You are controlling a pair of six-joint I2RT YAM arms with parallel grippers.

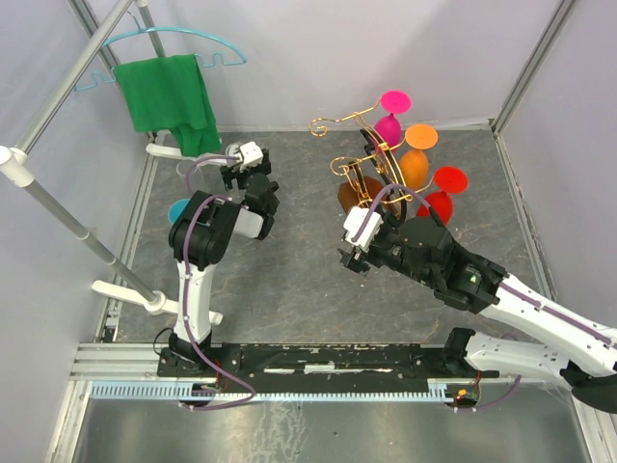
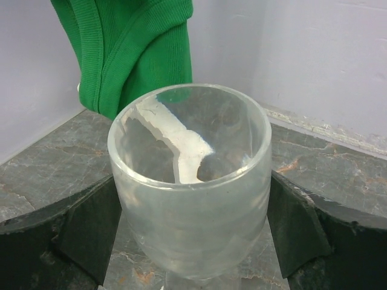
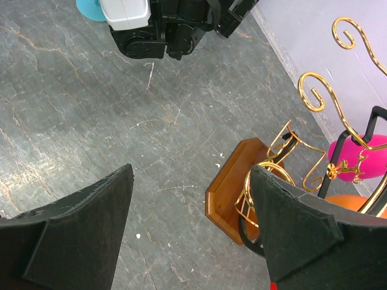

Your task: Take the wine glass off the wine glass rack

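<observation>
The wine glass rack (image 1: 371,159), gold wire on a brown wooden base (image 3: 230,193), stands at the back right. A pink (image 1: 390,116), an orange (image 1: 416,154) and a red wine glass (image 1: 443,193) hang upside down on its right side. My left gripper (image 2: 190,229) is away from the rack at the back left (image 1: 234,174), open around the bowl of a clear wine glass (image 2: 190,205). My right gripper (image 3: 190,223) is open and empty, just left of the rack's base (image 1: 352,256). The gold scrolls (image 3: 314,90) and the pink glass (image 3: 363,158) show in the right wrist view.
A green cloth (image 1: 172,92) hangs on a turquoise hanger (image 1: 174,43) from a metal rail (image 1: 72,87) at the back left, right behind the clear glass (image 2: 133,48). A turquoise object (image 1: 178,209) sits by the left arm. Grey walls enclose the table.
</observation>
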